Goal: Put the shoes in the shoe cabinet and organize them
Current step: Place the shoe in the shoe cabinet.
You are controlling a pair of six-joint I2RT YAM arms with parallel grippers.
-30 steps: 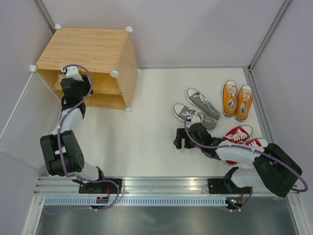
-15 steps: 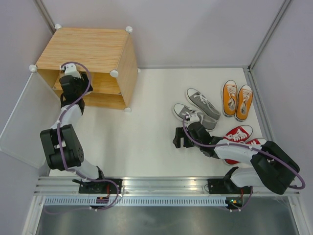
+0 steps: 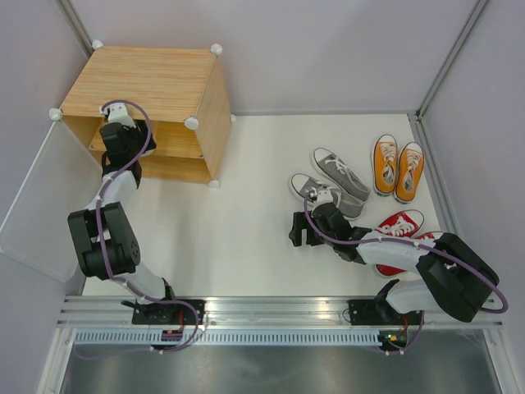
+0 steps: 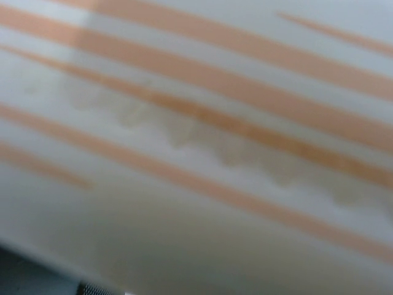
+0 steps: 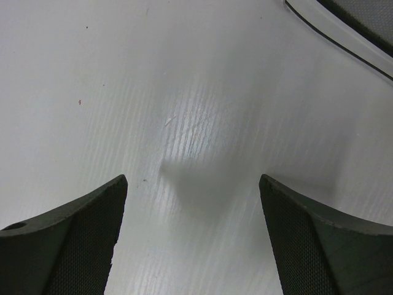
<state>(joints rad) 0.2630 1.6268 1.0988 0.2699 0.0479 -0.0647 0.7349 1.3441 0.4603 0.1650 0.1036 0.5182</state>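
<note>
The white bench [image 3: 246,164] carries the shoe cabinet [image 3: 143,82] at far left, with my left end effector [image 3: 116,117] inside its open front; I cannot tell whether it grips anything. The grey pair [image 3: 332,182] lies centre-right, long axes slanting from far-left to near-right. My right end effector [image 5: 191,179], fingers spread and empty, hovers just near-left of the closer grey shoe [image 3: 320,193], so that arm is nearer.

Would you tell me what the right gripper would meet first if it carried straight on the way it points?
Most likely the bare table, seen between the open fingers of the right gripper; the grey sneaker lies off to one side.
</note>
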